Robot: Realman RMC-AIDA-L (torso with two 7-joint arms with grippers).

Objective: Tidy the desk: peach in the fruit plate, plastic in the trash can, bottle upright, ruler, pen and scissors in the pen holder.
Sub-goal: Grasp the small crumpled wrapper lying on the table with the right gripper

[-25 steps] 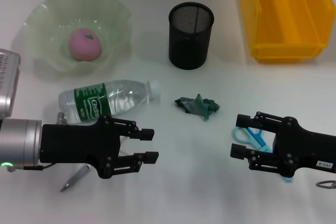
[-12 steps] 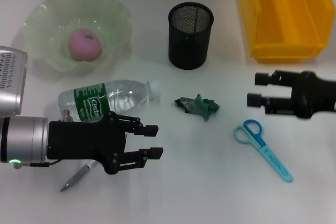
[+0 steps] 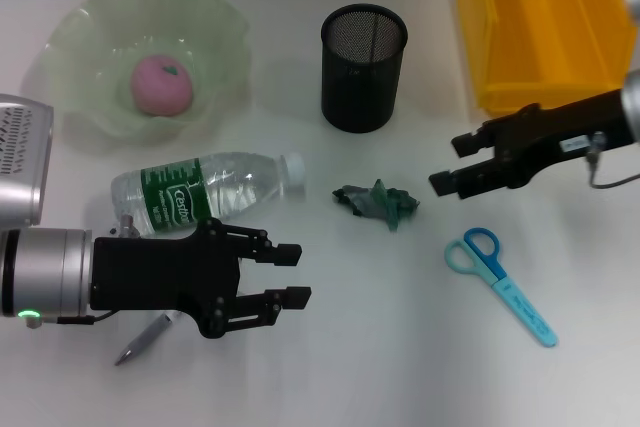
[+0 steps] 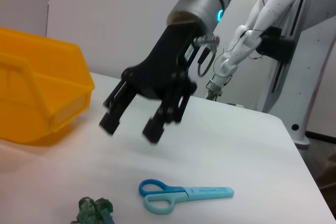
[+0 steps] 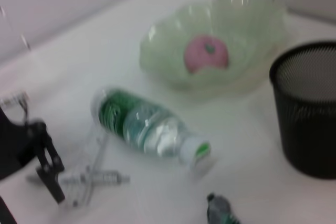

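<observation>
Head view: the peach [image 3: 162,85], pink with a dark stem end, lay in the pale green fruit plate [image 3: 80,27]. The clear bottle [image 3: 205,190], green-labelled and white-capped, lay on its side. The crumpled green plastic [image 3: 377,204] sat near the table centre, apart from the black mesh pen holder [image 3: 364,67]. The blue scissors [image 3: 499,285] lay flat, blades closed. The left gripper [image 3: 288,275] hovered released above the pen [image 3: 145,338]. The right gripper [image 3: 451,164] hung released, empty, beside the yellow bin [image 3: 545,27].

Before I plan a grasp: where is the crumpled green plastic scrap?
Head view: crumpled green plastic scrap lies on the table centre, between the lying bottle's cap and the blue scissors.
</observation>
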